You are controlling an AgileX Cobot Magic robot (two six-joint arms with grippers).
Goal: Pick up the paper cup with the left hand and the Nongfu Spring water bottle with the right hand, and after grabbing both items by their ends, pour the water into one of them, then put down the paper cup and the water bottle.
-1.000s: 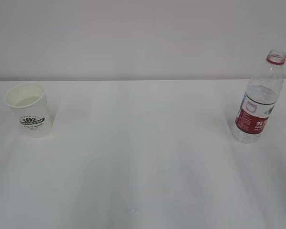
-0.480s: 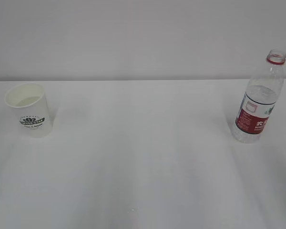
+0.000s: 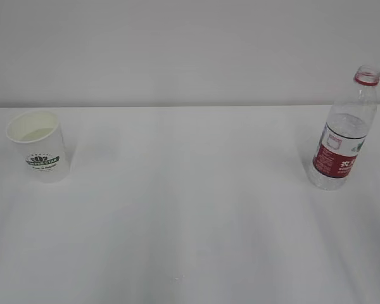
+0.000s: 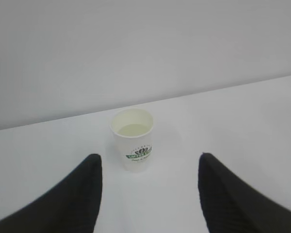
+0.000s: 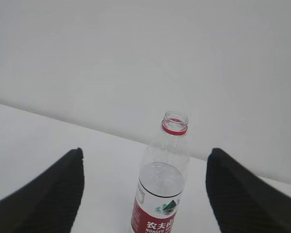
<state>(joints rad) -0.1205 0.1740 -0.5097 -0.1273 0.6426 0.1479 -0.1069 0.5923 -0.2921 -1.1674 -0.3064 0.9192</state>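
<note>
The paper cup (image 3: 38, 147) stands upright at the table's left, white with a dark green logo. In the left wrist view the paper cup (image 4: 132, 138) sits beyond my left hand (image 4: 149, 155), whose black fingers (image 4: 82, 194) are spread open and touch nothing. The uncapped Nongfu Spring water bottle (image 3: 343, 139) stands at the right. It rises ahead of my right hand (image 5: 146, 151) as the bottle (image 5: 160, 194), with open fingers (image 5: 237, 194) wide on either side. Clear water (image 5: 161, 179) fills the bottle to below its shoulder. Neither hand shows in the exterior view.
A white table (image 3: 190, 209) runs back to a plain pale wall (image 3: 190, 50). The bottle stands close to the right border of the exterior view.
</note>
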